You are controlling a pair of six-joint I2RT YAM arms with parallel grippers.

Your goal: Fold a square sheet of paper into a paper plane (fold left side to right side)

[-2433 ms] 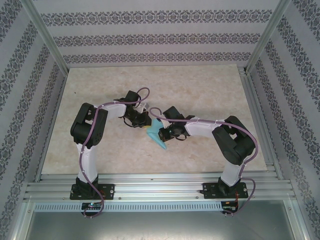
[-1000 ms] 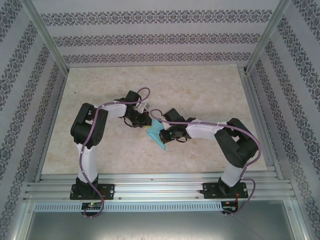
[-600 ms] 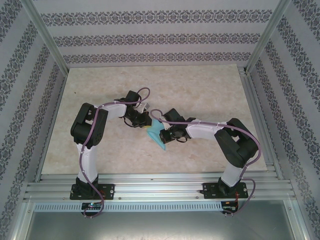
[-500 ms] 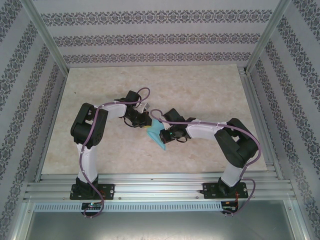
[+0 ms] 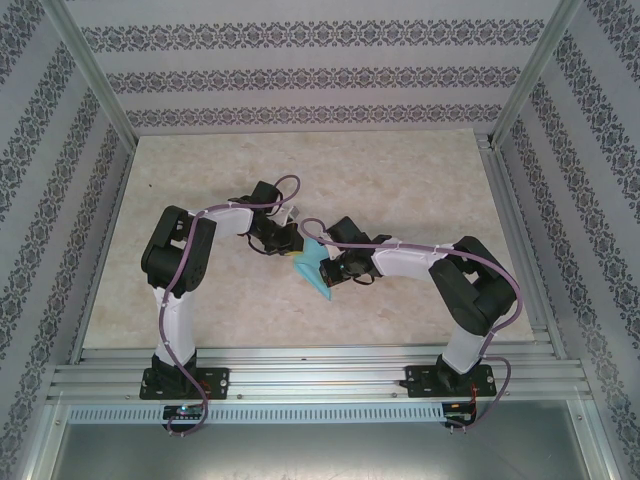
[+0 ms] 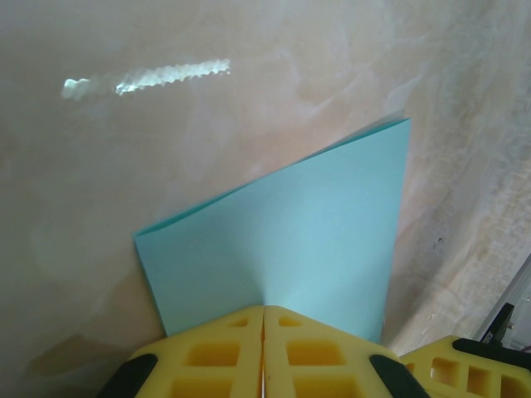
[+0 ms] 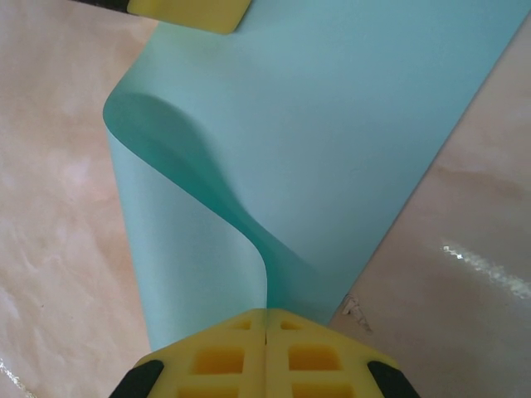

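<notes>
Since the earliest top view the right arm (image 5: 405, 260) has brought its wrist slightly rightward, away from the left arm (image 5: 178, 255); over the last second no shift is seen. Desk (image 5: 400, 180): pale marbled surface, both arms reaching to its middle. Square sheet of paper (image 5: 313, 268): turquoise, near the desk's middle between the two wrists, doubled over on itself, its upper layer bowed up in a loose curl as seen from the right wrist. Left pincer (image 6: 263, 332): pads pressed together, nipping one edge of the sheet. Right pincer (image 7: 265, 327): pads likewise closed, clamped on the curled fold at the opposite side. Pincers stand just beside each other, apart
</notes>
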